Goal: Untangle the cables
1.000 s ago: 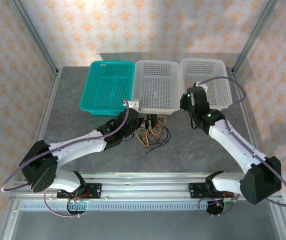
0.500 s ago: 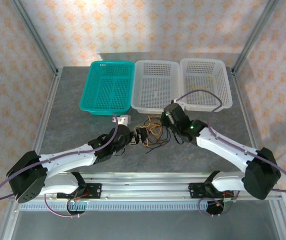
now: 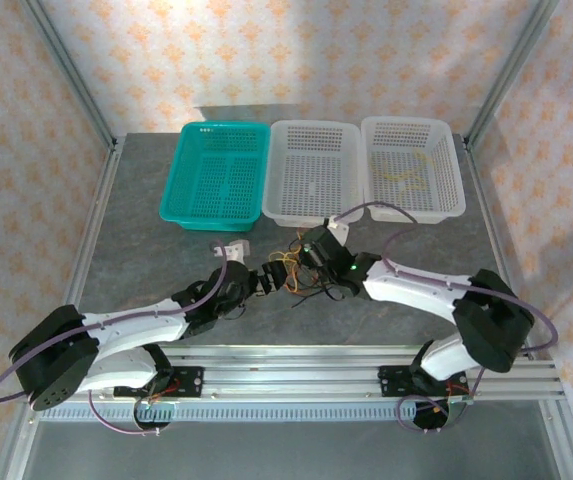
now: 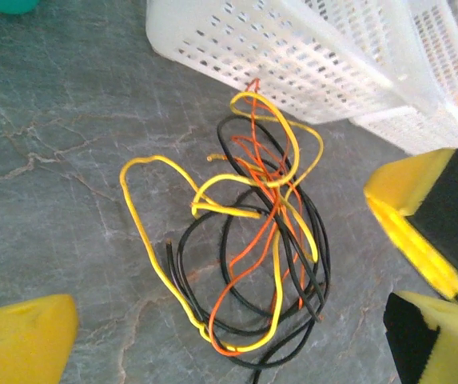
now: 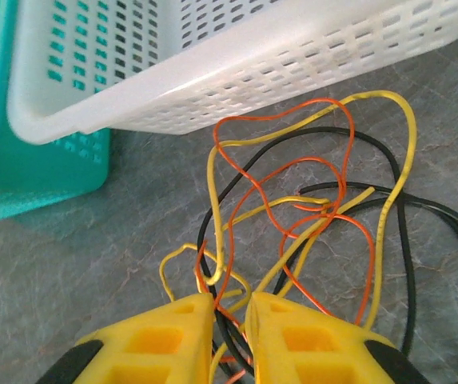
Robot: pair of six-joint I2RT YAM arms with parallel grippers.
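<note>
Lying in a loose knot on the grey marbled counter (image 4: 53,120), just beside the white perforated plastic basket (image 4: 292,56), are the thin yellow, orange-red and black cables (image 4: 252,240). The left gripper (image 4: 229,320) stands released, its fingers wide apart. The right gripper (image 5: 230,308) has its fingers almost together over the strands; whether it pinches any, I cannot tell.

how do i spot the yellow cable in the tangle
On the table, just in front of the middle white basket, three thin cables lie knotted. The yellow cable is the brightest; its neighbours are an orange-red cable and a black cable.
</note>
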